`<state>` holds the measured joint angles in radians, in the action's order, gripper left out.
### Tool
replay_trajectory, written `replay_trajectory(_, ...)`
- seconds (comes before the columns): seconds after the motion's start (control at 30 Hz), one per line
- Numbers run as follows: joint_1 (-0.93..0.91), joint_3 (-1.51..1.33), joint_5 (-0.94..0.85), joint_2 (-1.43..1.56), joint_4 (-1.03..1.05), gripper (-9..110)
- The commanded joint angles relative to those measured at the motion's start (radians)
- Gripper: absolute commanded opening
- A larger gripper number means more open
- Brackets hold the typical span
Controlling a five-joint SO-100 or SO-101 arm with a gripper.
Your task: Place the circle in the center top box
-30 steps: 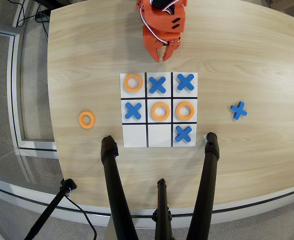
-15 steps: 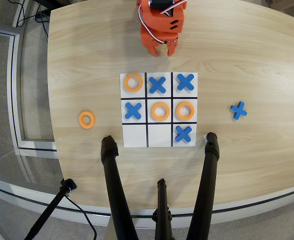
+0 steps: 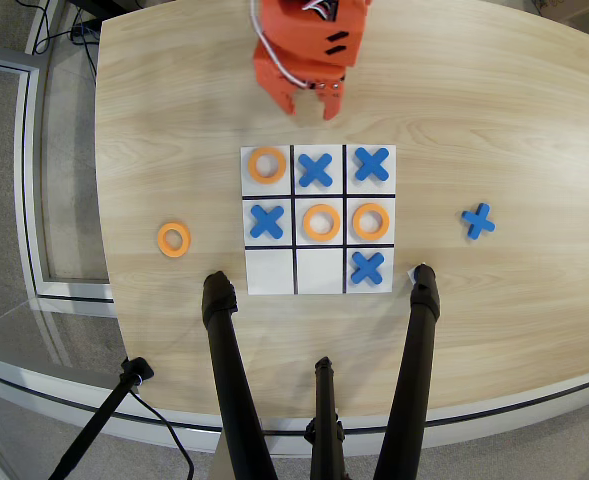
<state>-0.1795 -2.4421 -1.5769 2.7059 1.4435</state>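
Circle (image 3: 174,239) lies flat on the bare tabletop (image 3: 504,130), left of the grid in the overhead view, well apart from the fingers (image 3: 315,106). Those hang empty and slightly spread above the grid's upper edge. Bring them down squarely over the ring's rim, pinch one side, lift clear, then set it in the center bottom box (image 3: 320,271), the vacant middle cell farthest from the arm.

Arm: orange, entering at the counter's top edge in the overhead view. Gripper (image 3: 315,106): pointing down toward counter centre, fingers slightly parted, nothing between them.
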Motion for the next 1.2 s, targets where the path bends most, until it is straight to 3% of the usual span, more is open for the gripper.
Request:
replay_trajectory(0.0,-0.057,0.221,0.015,-0.138,0.02,15)
replay_trajectory(0.43,-0.216,0.857,0.161,-0.775,-0.138,17)
replay_trajectory(0.8,-0.383,0.966,0.064,-1.183,-0.494,22)
replay_trajectory(1.17,-0.431,1.042,-0.003,-1.393,-0.526,25)
